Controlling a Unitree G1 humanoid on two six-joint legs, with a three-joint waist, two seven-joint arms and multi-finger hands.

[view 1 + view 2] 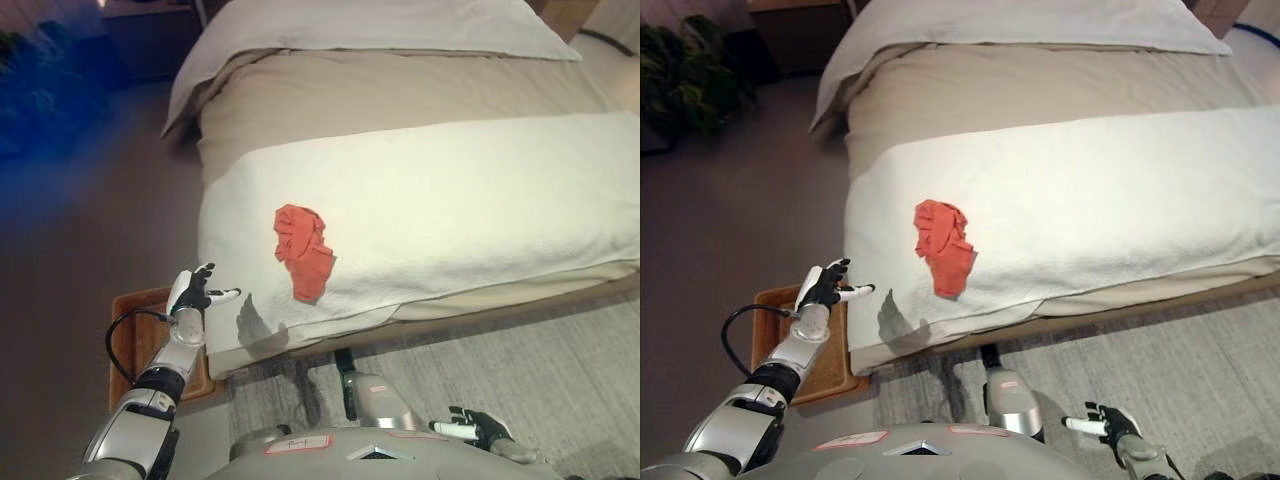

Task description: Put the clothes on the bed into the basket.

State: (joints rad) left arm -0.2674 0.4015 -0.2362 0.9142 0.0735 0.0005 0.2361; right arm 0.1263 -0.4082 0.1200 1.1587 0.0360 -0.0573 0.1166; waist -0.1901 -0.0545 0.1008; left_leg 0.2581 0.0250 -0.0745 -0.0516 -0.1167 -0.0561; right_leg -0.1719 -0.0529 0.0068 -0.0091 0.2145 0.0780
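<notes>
A crumpled red garment [304,249] lies on the white blanket near the bed's [450,200] front left corner. A brown basket [135,340] sits on the floor left of that corner, partly hidden by my left arm. My left hand [195,291] is raised above the basket's right side, fingers spread open and empty, a short way left of the garment. My right hand [478,429] hangs low over the grey rug at the lower right, fingers relaxed and empty.
The bed has a beige sheet and a white pillow [390,25] at its head. A dark nightstand [150,35] stands at the far left. A dark plant [690,85] stands by the left wall. A grey rug [530,370] lies along the bed's foot.
</notes>
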